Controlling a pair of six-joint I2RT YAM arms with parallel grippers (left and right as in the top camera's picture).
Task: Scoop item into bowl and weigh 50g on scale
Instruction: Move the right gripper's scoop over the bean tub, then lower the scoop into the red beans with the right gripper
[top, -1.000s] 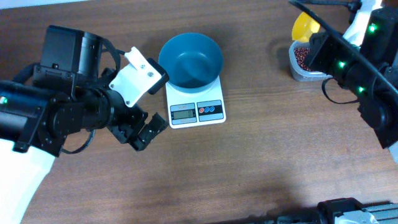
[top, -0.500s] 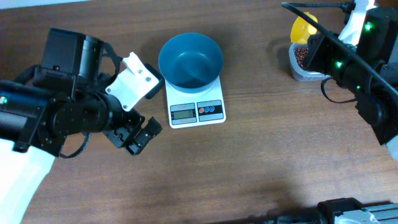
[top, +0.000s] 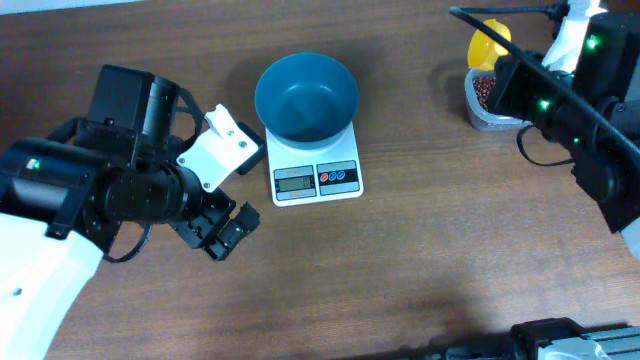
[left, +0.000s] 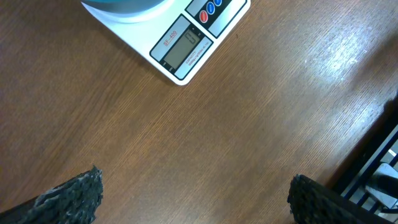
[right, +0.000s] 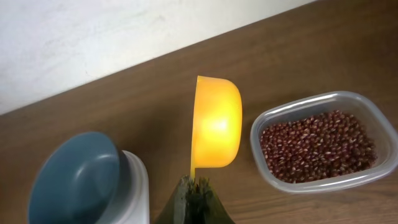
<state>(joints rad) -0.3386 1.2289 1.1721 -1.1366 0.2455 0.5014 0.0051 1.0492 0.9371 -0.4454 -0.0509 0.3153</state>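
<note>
- Left claw fingers wide apart over the counter; I see the scale at its 12 o'clock, apart, carrying the bowl.
- Right claw clamped on the yellow scoop; beans lie in the clear tub at its 2 o'clock.

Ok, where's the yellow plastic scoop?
The yellow plastic scoop is far right overhead, in the jaws of the right gripper, beside the clear plastic tub of reddish-brown beans.

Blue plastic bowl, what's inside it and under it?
The round blue plastic bowl looks empty, its floor bare. It sits on the small white digital scale, hiding most of its platform.
</note>
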